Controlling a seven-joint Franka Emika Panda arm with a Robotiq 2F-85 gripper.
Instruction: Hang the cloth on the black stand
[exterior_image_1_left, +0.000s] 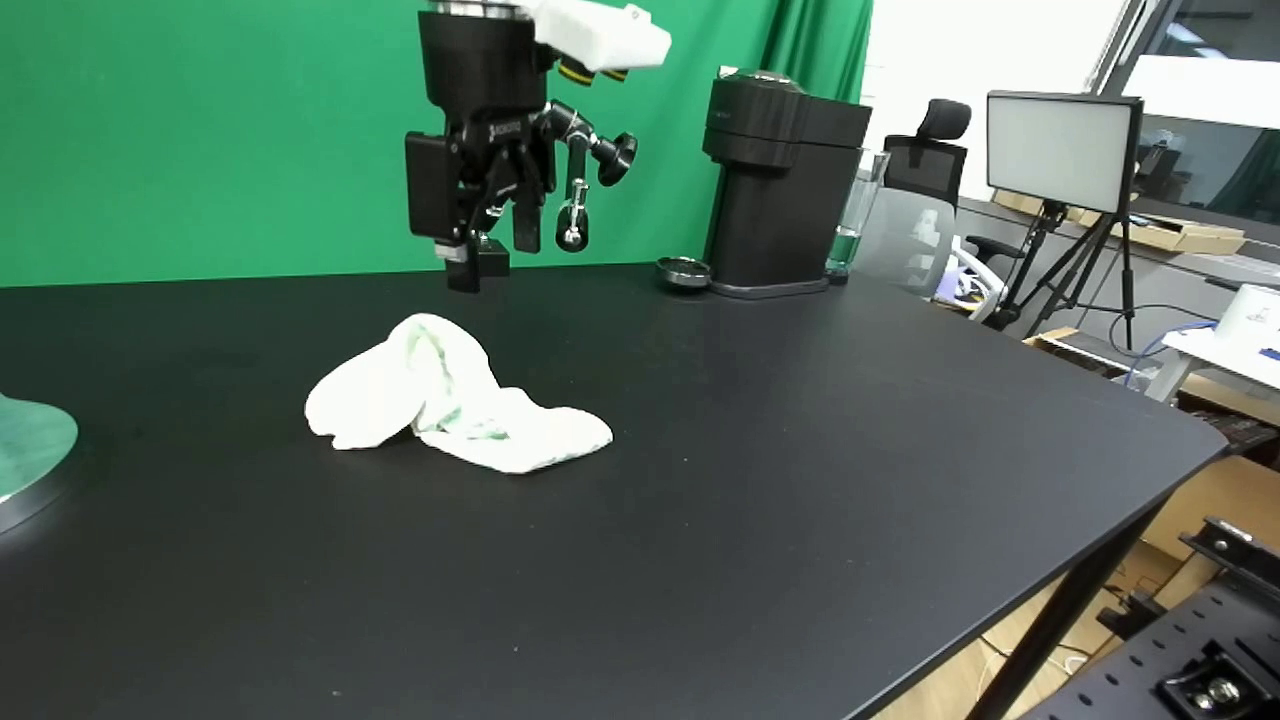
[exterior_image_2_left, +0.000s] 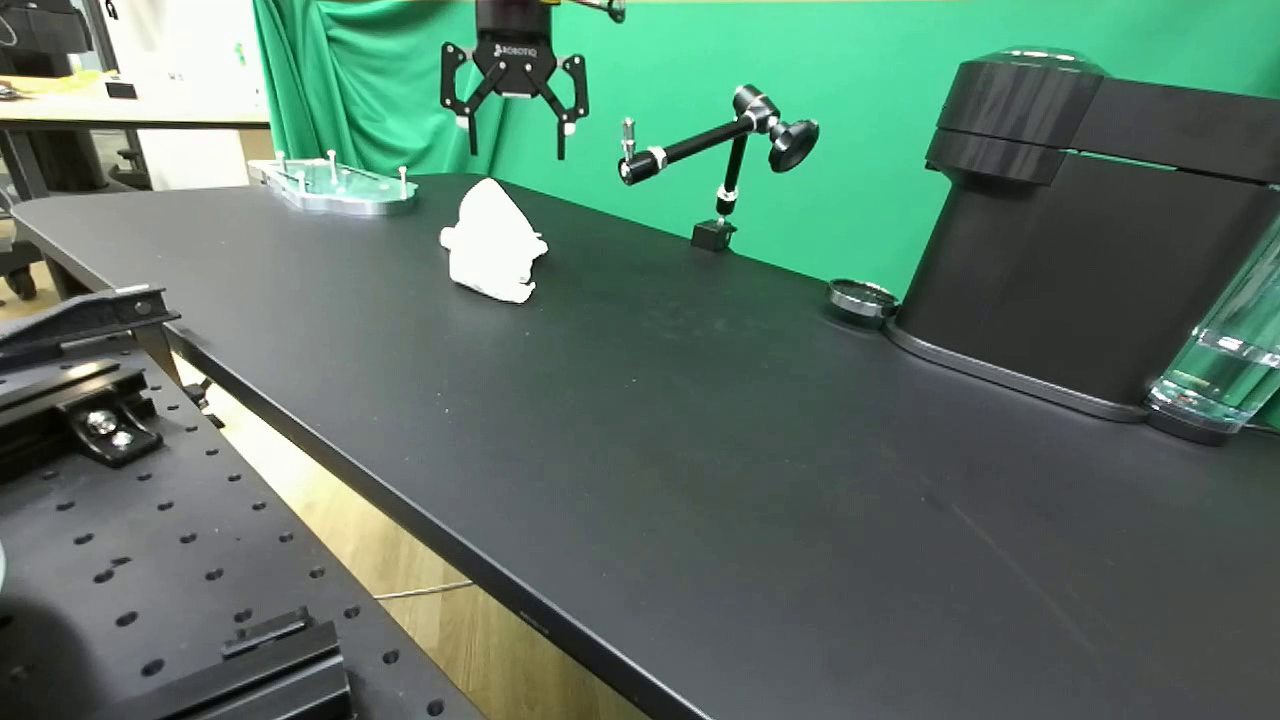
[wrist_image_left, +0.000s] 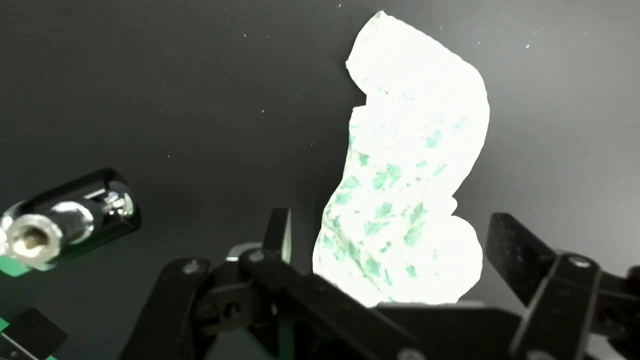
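One white cloth (exterior_image_2_left: 492, 245) with green patches lay bunched on the black table (exterior_image_2_left: 700, 450), partly raised in a peak. Above the cloth hung the gripper (exterior_image_2_left: 517, 150), its fingers spread apart and clear of the cloth. Near the cloth, to its right in an exterior view, stood the black stand (exterior_image_2_left: 734, 168), apart from it. Farther right of the cloth came a round dish (exterior_image_2_left: 862, 298), then a bulky black machine (exterior_image_2_left: 1050, 245). Well beyond the cloth in an exterior view was a monitor (exterior_image_1_left: 1060, 150).
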